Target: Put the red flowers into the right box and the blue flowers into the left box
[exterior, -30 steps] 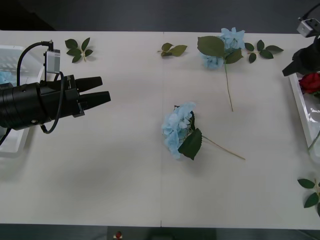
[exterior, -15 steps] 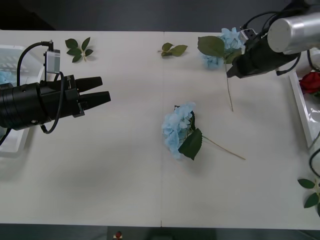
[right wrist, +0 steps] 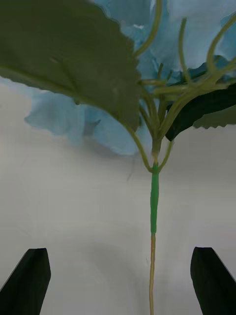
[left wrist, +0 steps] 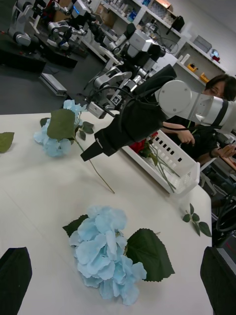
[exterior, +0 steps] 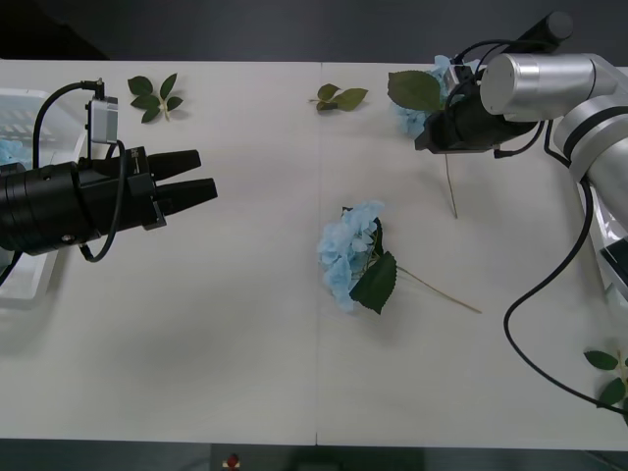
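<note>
1. Right gripper hangs over the far hydrangea's thin stem, black fingers spread wide, the stem between them.
2. Near hydrangea (fluffy, pale blue) lies mid-table.
3. Left gripper hovers well left of it, tapered fingers wide apart.

Open table between left tool and centre hydrangea (leaf sprigs far off).

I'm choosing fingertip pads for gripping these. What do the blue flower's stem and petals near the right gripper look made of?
Stem: likely wire sheathed in matte green plastic, since the sleeve stops and a thinner tan core continues below. Petals of the blue flower: probably soft matte fabric, flat and unglossy. The right gripper is open astride the stem.
</note>
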